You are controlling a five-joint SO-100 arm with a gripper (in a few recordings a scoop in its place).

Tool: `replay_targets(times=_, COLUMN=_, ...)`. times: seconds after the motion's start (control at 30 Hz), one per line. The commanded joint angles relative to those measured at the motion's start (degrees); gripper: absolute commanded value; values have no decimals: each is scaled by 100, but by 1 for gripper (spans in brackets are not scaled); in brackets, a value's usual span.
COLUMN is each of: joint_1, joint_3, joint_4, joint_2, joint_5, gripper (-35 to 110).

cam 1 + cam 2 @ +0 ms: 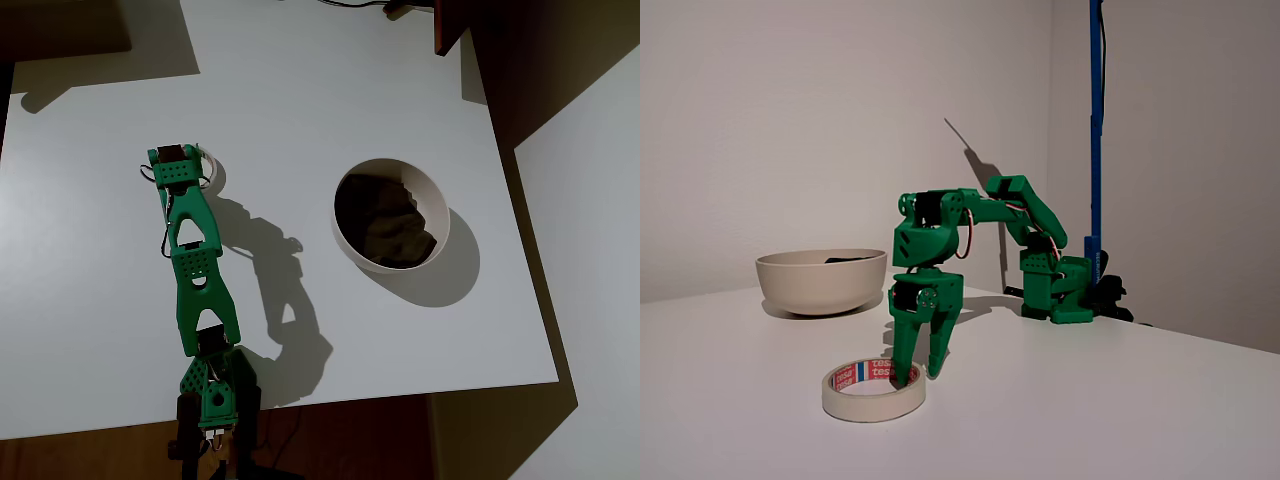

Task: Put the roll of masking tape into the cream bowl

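Bowl [821,280], cream, right of centre in overhead view, well apart from tape. Tape roll [874,389] flat on tabletop [1090,400]. Green tool [917,372] pointing down, fingers parted astride roll's wall, not clamped.

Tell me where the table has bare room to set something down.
Bare room lies between the green arm and the cream bowl, and along the table's far edge in the overhead view. It is crowded where the fingers straddle the roll of masking tape.
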Motion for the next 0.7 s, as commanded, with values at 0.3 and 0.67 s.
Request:
replay_targets(times=0.3, joint_1=-237, joint_3=-141, joint_4=-158, joint_2=176, joint_5=62, gripper=3)
replay_targets(times=0.67, joint_1=-229, joint_3=-141, joint_4=-229, joint_2=185, joint_5=62, gripper=-8)
